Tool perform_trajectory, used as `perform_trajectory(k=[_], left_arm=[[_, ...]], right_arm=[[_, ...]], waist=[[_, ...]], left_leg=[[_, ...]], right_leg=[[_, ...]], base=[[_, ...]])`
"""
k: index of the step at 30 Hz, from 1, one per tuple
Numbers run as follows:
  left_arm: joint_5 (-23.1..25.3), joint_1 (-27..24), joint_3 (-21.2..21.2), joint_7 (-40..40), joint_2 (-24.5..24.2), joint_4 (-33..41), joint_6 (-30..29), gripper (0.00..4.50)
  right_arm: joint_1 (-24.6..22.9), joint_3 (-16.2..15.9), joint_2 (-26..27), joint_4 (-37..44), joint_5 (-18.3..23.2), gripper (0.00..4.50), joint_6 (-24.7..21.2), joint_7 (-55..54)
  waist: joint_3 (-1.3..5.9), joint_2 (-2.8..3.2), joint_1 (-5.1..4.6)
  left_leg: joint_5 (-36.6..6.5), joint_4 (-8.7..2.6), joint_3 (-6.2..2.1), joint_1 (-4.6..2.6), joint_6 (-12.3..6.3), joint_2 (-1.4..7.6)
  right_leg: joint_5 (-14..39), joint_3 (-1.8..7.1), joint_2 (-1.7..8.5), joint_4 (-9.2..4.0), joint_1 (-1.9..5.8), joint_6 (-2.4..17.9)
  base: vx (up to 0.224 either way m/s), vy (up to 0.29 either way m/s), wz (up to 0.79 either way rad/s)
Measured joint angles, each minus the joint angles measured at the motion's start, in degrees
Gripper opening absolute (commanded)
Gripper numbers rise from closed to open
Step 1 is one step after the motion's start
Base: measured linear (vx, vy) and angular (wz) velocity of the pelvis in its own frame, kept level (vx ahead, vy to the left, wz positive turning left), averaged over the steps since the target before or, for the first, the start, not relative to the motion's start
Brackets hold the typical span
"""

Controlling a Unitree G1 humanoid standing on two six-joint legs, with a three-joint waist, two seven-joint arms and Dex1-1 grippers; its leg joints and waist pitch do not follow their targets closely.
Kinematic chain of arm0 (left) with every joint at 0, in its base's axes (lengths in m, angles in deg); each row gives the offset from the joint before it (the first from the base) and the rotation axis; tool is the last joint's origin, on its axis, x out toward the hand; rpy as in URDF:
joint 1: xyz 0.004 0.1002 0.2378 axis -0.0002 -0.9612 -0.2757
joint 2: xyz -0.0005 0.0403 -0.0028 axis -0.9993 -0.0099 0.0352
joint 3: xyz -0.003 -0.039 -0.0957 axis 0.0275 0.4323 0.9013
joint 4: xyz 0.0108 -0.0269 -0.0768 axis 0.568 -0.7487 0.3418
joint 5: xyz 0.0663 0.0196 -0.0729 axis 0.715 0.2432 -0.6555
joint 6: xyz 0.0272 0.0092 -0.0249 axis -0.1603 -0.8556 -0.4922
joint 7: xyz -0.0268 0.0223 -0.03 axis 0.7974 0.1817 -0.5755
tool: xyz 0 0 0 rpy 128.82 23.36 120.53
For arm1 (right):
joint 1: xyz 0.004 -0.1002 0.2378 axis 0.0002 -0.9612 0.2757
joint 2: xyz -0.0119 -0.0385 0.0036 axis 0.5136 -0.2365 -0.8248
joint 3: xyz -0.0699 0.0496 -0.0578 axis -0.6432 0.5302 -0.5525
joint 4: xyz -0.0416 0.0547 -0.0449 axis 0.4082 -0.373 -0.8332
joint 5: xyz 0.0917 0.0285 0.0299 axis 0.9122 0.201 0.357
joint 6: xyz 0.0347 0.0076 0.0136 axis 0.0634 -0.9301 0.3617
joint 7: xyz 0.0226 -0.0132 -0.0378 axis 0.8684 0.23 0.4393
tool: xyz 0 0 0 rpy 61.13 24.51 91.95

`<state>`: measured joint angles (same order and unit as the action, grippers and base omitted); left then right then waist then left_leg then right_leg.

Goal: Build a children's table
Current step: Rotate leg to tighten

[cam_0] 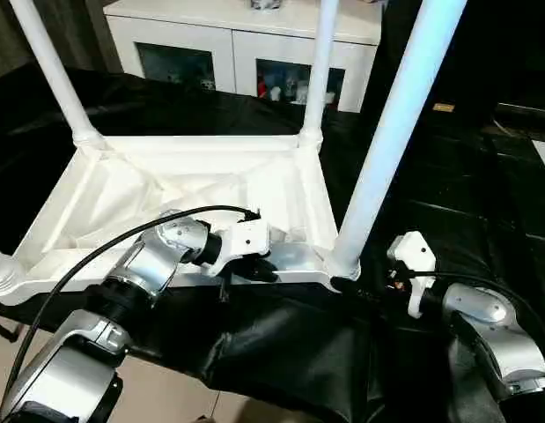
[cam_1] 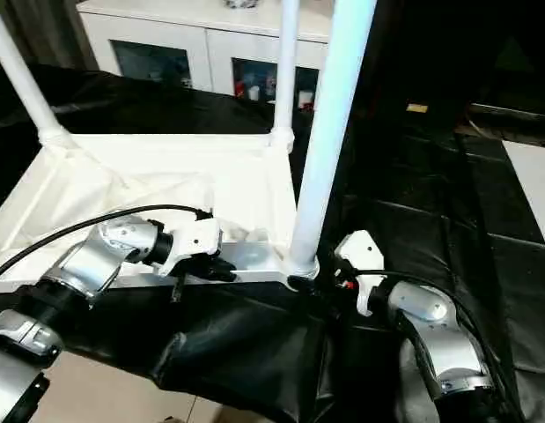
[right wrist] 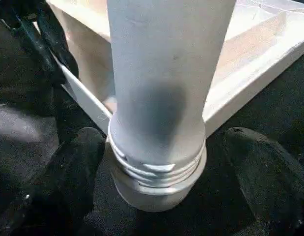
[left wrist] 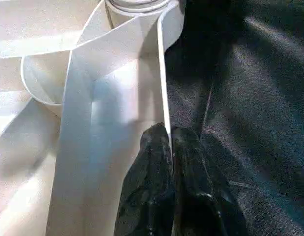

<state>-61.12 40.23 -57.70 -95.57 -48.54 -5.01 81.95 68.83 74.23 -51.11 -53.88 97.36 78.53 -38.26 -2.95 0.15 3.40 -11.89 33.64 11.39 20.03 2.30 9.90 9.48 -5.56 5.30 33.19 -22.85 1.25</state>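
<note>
Lying upside down on a black-covered tabletop [cam_0: 448,229], the children's table [cam_0: 193,189] has its legs pointing up. Left gripper [left wrist: 170,135] fingers pinch its near rim; right gripper [right wrist: 164,147] fingers stand spread either side of the near right leg [cam_0: 391,132] at its base.

Scene was lit from above; glare was seen on black cloth [cam_0: 448,220]; table leg [right wrist: 161,83] was blurred, w/ shadow cast.

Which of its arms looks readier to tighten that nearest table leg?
Likely the right: its open gripper straddles the leg base, while the left gripper is shut on the tabletop rim.
</note>
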Motion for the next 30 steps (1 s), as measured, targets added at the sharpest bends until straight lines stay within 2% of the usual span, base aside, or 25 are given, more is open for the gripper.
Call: perform_trajectory(k=[3,6,9,10,13,15,27,30], left_arm=[[0.0,-0.1,0.0,-0.1,-0.1,0.5,-0.6,0.00],[0.0,-0.1,0.0,-0.2,0.0,0.6,-0.7,0.00],[0.0,-0.2,0.0,-0.2,-0.1,0.8,-0.9,0.00],[0.0,-0.3,0.0,-0.2,-0.1,1.0,-1.0,0.00],[0.0,-0.4,0.0,-0.2,-0.2,1.3,-1.4,0.00],[0.0,-0.6,0.0,-0.2,-0.3,1.6,-1.5,0.00],[0.1,-0.9,0.0,-0.1,-0.5,1.7,-2.0,0.00],[0.4,-0.9,0.0,1.4,0.1,1.0,-3.2,0.00]], right_arm=[[1.2,-0.3,0.6,-0.4,0.0,3.83,0.4,0.4],[1.9,-0.3,1.0,-0.4,0.1,3.46,0.4,0.6],[1.9,-0.5,1.1,-0.6,0.1,3.37,0.6,1.3],[1.9,-0.6,1.1,-0.7,0.1,3.10,0.8,1.3],[1.9,-0.9,1.1,-0.8,0.1,2.98,1.0,2.0],[1.9,-0.9,1.1,-0.8,0.2,2.68,1.0,2.3],[2.0,-1.2,0.9,-0.9,0.1,2.34,1.4,3.0],[2.1,-1.2,1.9,-1.7,-0.1,2.27,1.2,1.9]], waist=[[0.00,0.00,0.05],[0.01,-0.01,0.08],[0.02,-0.04,0.07],[0.03,-0.05,0.06],[0.03,-0.05,0.06],[0.04,-0.06,0.06],[0.27,-0.35,-0.05],[0.55,-0.46,-0.06]], left_leg=[[0.0,-0.03,-0.02,0.01,0.00,0.03],[0.0,-0.01,-0.02,0.02,-0.01,0.03],[0.0,0.00,-0.02,0.03,-0.01,0.03],[0.0,0.00,-0.02,0.02,-0.01,0.03],[0.0,0.00,-0.02,0.02,-0.01,0.03],[0.0,0.00,-0.02,0.02,-0.01,0.03],[0.0,0.00,-0.02,0.00,-0.01,0.03],[0.0,0.01,-0.02,-0.10,0.00,0.04]], right_leg=[[0.0,-0.02,-0.04,0.02,-0.04,0.0],[0.0,-0.02,-0.04,0.01,-0.04,0.0],[0.0,-0.01,-0.04,0.01,-0.04,0.0],[0.0,-0.01,-0.04,0.02,-0.04,0.0],[0.0,-0.01,-0.04,0.03,-0.02,0.0],[0.0,-0.01,-0.04,0.03,0.00,0.0],[0.0,-0.01,-0.04,0.04,0.15,0.0],[0.0,-0.01,-0.05,0.05,0.28,0.0]], base=[[0.000,0.000,0.00],[0.000,0.000,0.00],[0.000,0.000,0.00],[0.000,0.000,0.00],[0.000,0.000,0.00],[0.000,0.000,0.00],[0.000,0.000,0.00],[0.000,0.000,0.00]])
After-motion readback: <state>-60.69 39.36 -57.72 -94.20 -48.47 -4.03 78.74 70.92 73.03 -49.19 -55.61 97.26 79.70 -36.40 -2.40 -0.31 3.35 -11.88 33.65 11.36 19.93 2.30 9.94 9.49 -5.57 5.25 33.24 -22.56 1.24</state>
